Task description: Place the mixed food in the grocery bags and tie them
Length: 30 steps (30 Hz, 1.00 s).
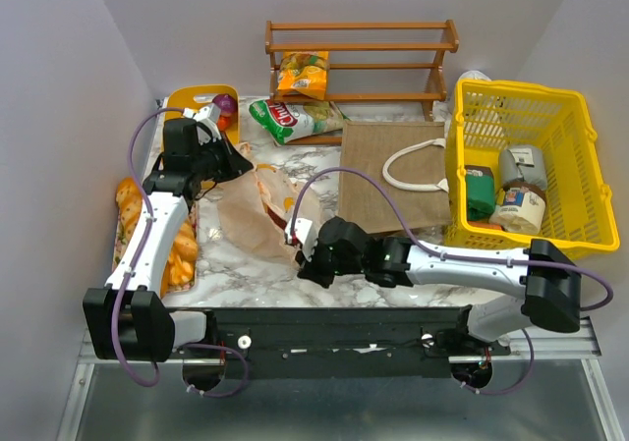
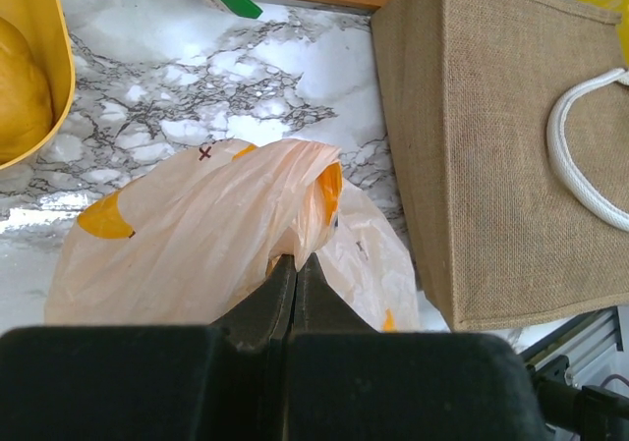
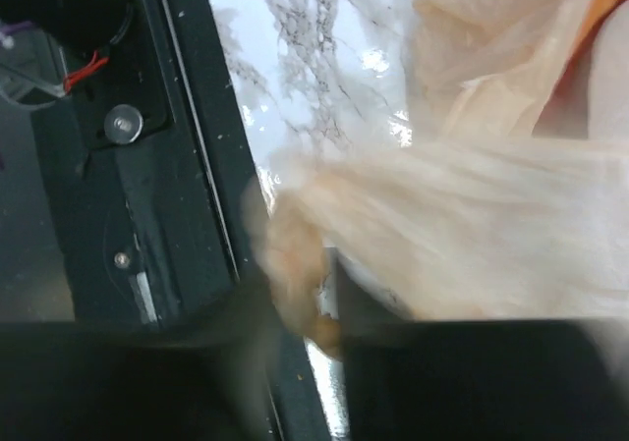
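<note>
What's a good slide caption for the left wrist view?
Left pincer shut on the gathered film of the peach plastic bag, with the jute tote lying beside it on the marble table.

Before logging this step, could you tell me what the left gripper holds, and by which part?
The left gripper pinches the thin translucent peach plastic bag by a bunched fold of its film.

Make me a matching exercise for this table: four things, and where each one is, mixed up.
1 peach translucent plastic bag
2 tan jute tote
3 yellow plastic mesh basket
4 orange snack packet

A on the brown wooden rack
B pinched in the left gripper
C lying flat mid-table
D far right, holding containers

Pairs: 1-B, 2-C, 3-D, 4-A
</note>
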Each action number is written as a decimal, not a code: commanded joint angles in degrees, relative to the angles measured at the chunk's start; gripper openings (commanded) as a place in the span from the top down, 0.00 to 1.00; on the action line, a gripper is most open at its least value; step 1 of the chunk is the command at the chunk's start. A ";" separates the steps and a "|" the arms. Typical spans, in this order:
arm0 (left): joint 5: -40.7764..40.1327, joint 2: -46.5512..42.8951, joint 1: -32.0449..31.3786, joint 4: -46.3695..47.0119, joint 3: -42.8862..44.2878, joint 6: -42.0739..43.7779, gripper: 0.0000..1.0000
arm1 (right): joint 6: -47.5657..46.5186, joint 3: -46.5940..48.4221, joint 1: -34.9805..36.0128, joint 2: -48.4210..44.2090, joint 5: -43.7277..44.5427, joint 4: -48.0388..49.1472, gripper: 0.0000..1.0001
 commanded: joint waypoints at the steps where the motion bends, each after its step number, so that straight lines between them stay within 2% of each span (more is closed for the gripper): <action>1: -0.43 0.00 0.83 -0.72 3.02 1.91 1.00 | -1.10 6.31 0.46 -1.65 9.96 -3.72 0.99; 4: -3.07 -0.53 1.18 -2.83 5.65 3.41 1.00 | -3.80 11.50 0.38 -9.03 15.59 -10.22 0.99; 8: -5.53 -1.58 1.62 -3.45 7.77 4.20 1.00 | -6.19 19.23 0.11 -16.43 21.50 -11.29 0.99; 14: -6.42 -1.59 2.15 -3.10 8.12 4.38 1.00 | -3.74 20.92 -3.40 -12.66 27.30 -12.34 0.99; 19: -1.24 -0.53 2.15 -3.36 8.38 6.04 1.00 | 2.40 17.51 -7.97 -10.28 24.41 -13.49 0.99; 20: 0.07 -0.62 2.15 -3.27 8.47 6.92 0.97 | 2.68 17.06 -8.32 -10.37 23.88 -13.58 0.99; 21: 0.69 -0.71 2.15 -3.36 9.25 7.45 0.86 | 3.11 16.62 -8.93 -10.54 23.70 -13.92 0.99; 22: 0.53 -0.88 2.15 -3.19 9.87 7.80 0.56 | 4.34 16.01 -9.37 -10.72 23.53 -14.10 0.99; 23: 0.18 -1.32 2.15 -2.66 10.49 8.50 0.38 | 4.87 15.74 -9.73 -10.98 22.66 -14.45 0.99; 25: 0.00 -2.72 4.59 -1.52 12.68 8.77 0.08 | 5.93 15.39 -11.04 -11.68 22.03 -15.16 0.99; 27: 1.92 -3.60 6.27 0.93 14.96 8.16 0.01 | 7.07 15.12 -12.36 -11.77 20.89 -15.86 0.99; 30: 5.88 -2.21 9.79 5.16 17.43 5.36 0.01 | 7.95 15.21 -13.07 -11.86 20.01 -16.12 0.99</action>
